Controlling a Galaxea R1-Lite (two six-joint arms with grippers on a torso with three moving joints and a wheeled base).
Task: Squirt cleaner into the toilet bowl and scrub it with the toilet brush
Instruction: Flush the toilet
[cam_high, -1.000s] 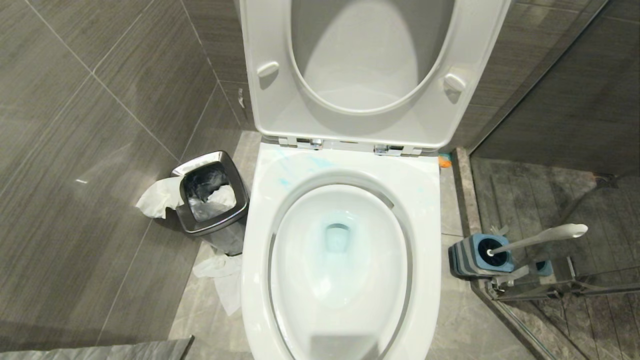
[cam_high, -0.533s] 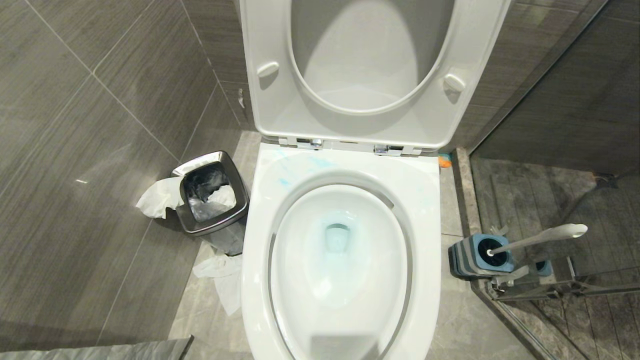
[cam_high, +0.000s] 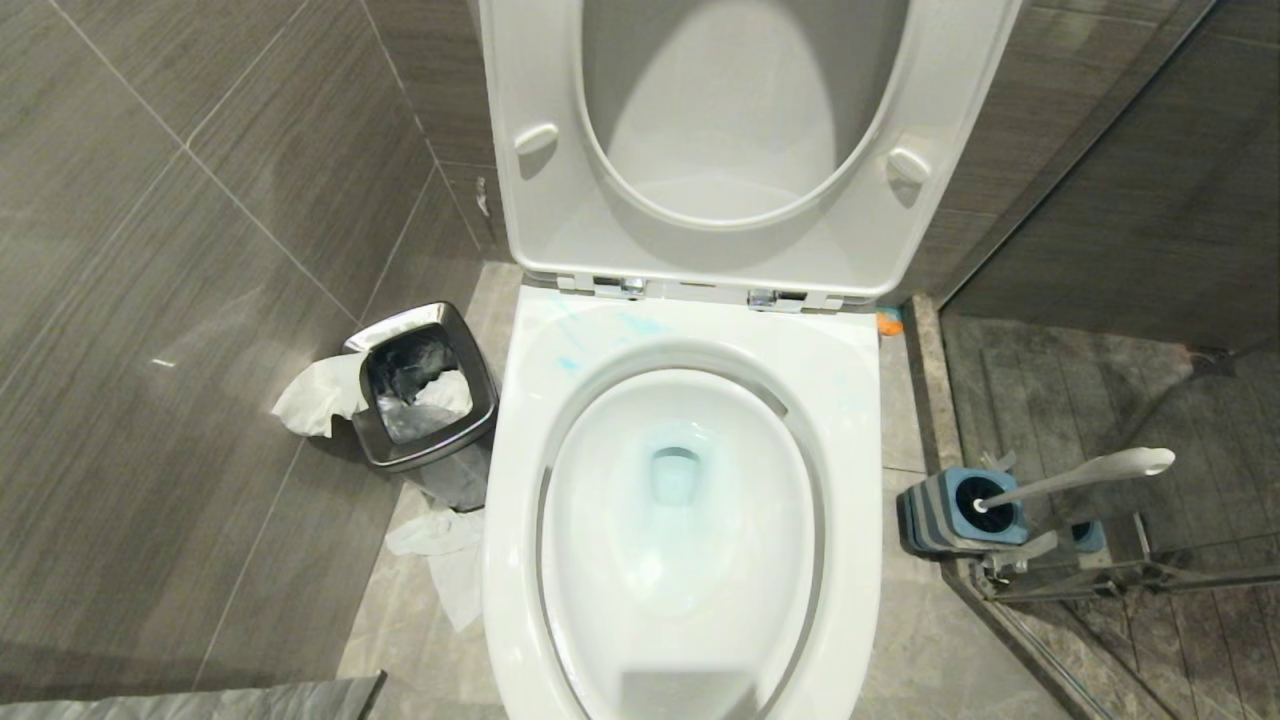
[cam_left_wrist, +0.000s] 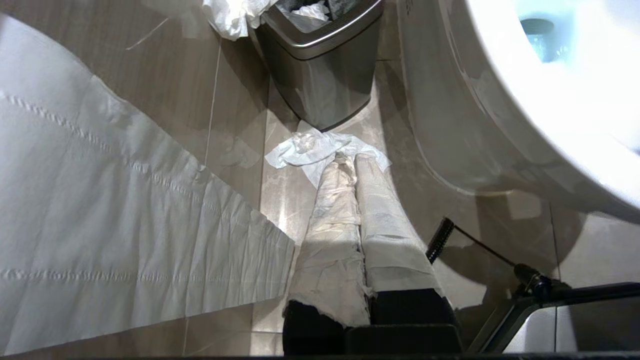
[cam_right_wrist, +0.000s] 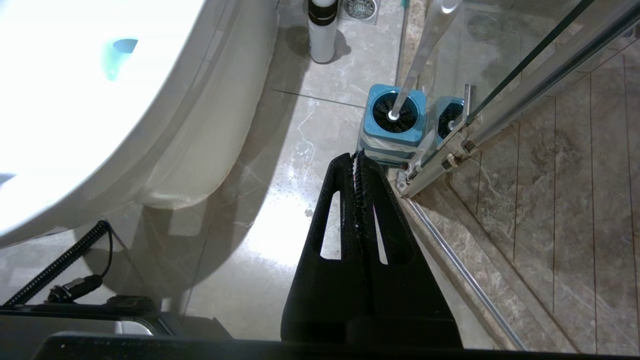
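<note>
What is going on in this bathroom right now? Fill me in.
Nothing is being handled. The toilet bowl stands open with blue cleaner tinting its water and streaking the rim. The toilet brush sits in its holder on the floor to the robot's right. Both claws are shut and empty, held low over the floor: the left claw near the waste bin, the right claw just short of the holder.

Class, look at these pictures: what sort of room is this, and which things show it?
A bathroom: the toilet bowl with raised seat, the toilet brush in its holder, and a glass shower door.
</note>
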